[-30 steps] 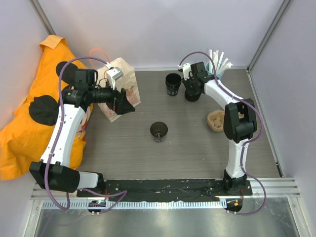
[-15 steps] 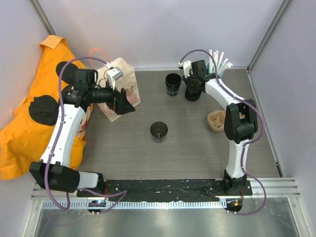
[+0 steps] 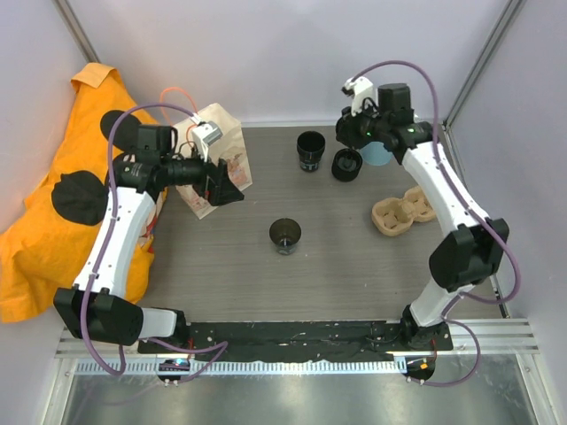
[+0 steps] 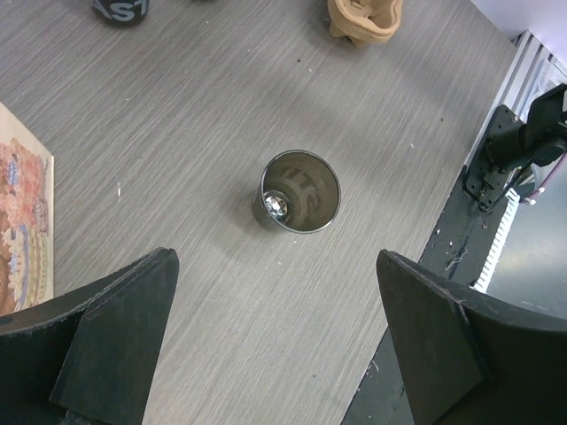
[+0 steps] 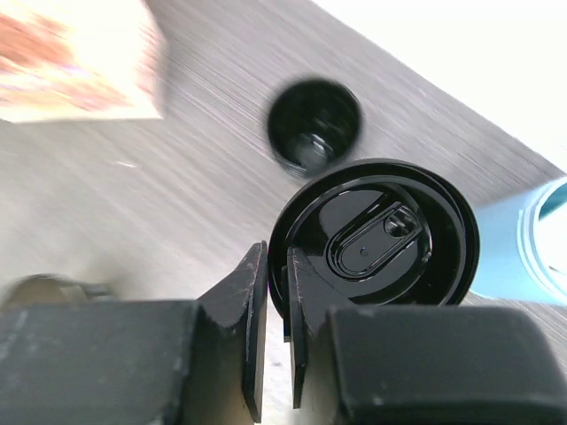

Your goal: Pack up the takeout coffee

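From above, nothing is packed yet: one small black round takeout cup stands mid-table and a second cup stands at the back, both apart from the brown paper bag beside the left gripper. The left wrist view shows wide-spread fingers over the upright, lidless mid-table cup. In the right wrist view, the right gripper pinches a black round plastic lid by its rim, so lidding and bagging likely remain.

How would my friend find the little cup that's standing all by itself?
Look at the middle of the grey table, between the paper bag on the left and the tan cup tray on the right. The small black open cup stands alone there; the other open cup is at the back.
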